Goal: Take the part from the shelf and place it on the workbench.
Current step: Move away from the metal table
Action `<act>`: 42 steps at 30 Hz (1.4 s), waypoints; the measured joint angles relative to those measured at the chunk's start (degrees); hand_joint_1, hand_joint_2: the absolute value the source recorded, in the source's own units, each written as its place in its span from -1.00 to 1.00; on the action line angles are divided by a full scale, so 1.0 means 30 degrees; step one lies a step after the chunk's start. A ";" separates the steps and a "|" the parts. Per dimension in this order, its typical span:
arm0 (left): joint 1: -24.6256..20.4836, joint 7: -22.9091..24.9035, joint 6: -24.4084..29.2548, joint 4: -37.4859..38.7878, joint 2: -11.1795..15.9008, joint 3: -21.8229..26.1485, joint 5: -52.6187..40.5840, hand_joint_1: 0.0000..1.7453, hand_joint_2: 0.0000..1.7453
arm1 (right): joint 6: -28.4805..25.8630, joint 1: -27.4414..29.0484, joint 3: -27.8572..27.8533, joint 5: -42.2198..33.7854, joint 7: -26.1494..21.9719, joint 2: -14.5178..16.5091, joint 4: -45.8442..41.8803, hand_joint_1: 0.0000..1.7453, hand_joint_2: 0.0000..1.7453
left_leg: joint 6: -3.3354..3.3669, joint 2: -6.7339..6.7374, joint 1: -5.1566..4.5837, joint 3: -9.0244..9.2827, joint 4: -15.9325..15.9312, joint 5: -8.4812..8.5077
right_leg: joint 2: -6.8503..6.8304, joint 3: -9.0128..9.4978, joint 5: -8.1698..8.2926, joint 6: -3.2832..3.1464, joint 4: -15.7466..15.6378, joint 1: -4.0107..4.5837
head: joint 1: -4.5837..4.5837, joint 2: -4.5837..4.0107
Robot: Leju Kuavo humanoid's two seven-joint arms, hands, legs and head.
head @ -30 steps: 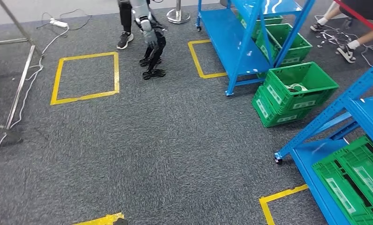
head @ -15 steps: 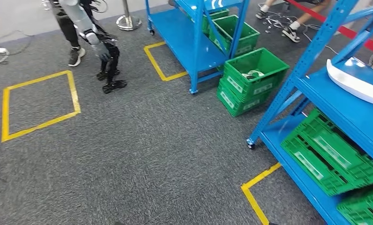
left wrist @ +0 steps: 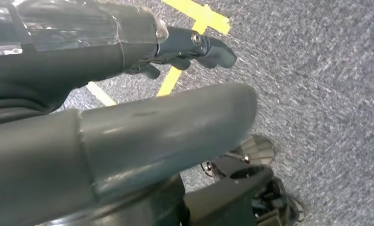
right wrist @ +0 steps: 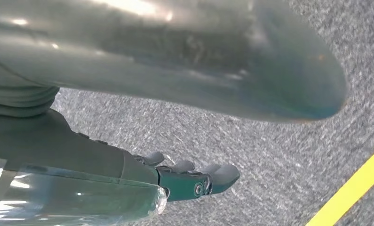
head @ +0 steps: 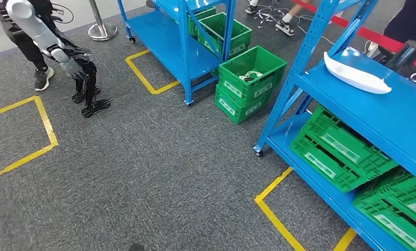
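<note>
The part (head: 356, 75) is a long white curved shell lying on the upper board of the blue shelf (head: 399, 125) at the right of the head view. In the left wrist view my left hand (left wrist: 128, 132) hangs over grey carpet with its thumb and dark fingers (left wrist: 199, 47) stretched out and nothing in it. The right wrist view shows my right hand (right wrist: 142, 61) hanging over the carpet the same way, fingers (right wrist: 199, 181) straight and apart from the thumb, holding nothing.
Green crates (head: 341, 149) lie on the shelf's lower board. Two stacked green crates (head: 250, 78) stand on the floor by a second blue shelf (head: 179, 36). Another humanoid robot (head: 64, 52) and a person's legs (head: 35, 57) are at far left. Yellow tape (head: 273, 209) marks the carpet.
The camera has turned to the right, so the whole scene slid left. The shelf with the white part has come into view and now lies nearer the middle of the view.
</note>
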 joint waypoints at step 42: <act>0.0110 -0.0131 -0.0007 0.0002 -0.0048 0.0000 0.0237 -1.00 -1.00 | -0.0115 -0.0050 0.0375 -0.0169 -0.0131 0.0151 0.0089 -1.00 -1.00 | -0.0185 -0.3088 0.0129 -0.2180 0.2877 0.0015 | 0.2561 0.0567 -0.0251 -0.0417 -0.0244 -0.0183 | -0.0998 0.0000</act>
